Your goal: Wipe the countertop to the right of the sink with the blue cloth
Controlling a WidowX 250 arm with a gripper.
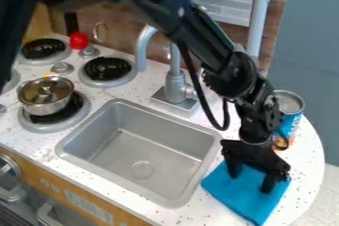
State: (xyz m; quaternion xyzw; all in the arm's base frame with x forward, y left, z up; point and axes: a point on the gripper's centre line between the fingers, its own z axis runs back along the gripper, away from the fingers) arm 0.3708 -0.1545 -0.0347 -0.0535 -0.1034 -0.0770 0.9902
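Observation:
The black gripper [251, 177] hangs over the right part of the counter, its two fingertips spread apart and pointing down at a blue cloth [240, 199]. Whether the tips touch the cloth cannot be told. The cloth lies flat on the counter beside the sink's right edge, its upper part partly hidden by the gripper. Just behind the gripper, a blue can [289, 121] stands upright near the counter's right side, partly covered by the arm.
Left of the cloth is a grey sink [142, 153], with a faucet [175, 82] behind it. A lidded metal pot [45, 105] sits on a front left burner. Farther back are more burners and a red ball-like object [78, 40]. The counter's rounded edge lies at right.

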